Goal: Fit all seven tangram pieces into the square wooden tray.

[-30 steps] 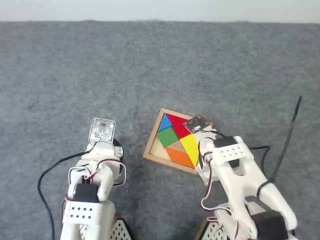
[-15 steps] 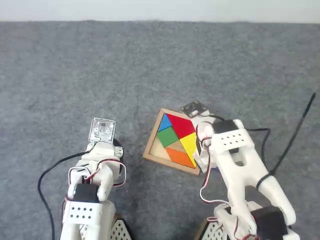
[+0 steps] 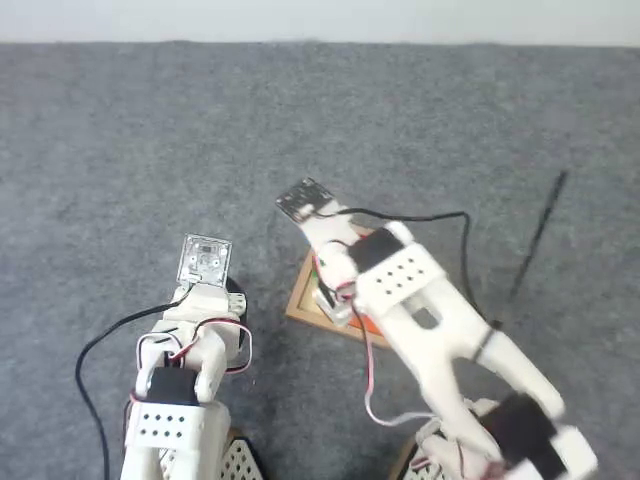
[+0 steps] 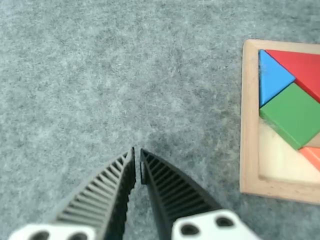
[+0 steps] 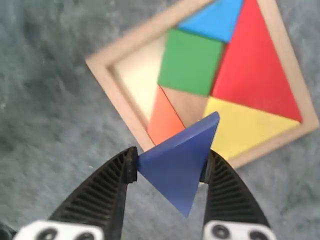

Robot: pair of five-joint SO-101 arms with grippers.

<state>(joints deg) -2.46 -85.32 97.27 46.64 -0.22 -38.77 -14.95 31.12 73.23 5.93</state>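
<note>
Clamped in the right gripper point(image 5: 169, 162): dark blue triangle point(image 5: 177, 160), hanging over the wooden tray point(image 5: 107, 75), above its orange piece point(image 5: 165, 122). Nipped together on nothing, beside the tray: left gripper point(image 4: 137, 157). Could jam on the rim or ride up on the orange (held corner-down). Pale gap point(image 5: 137, 80) plain from the right wrist; from high, probably under the arm point(image 3: 400, 290).
</note>
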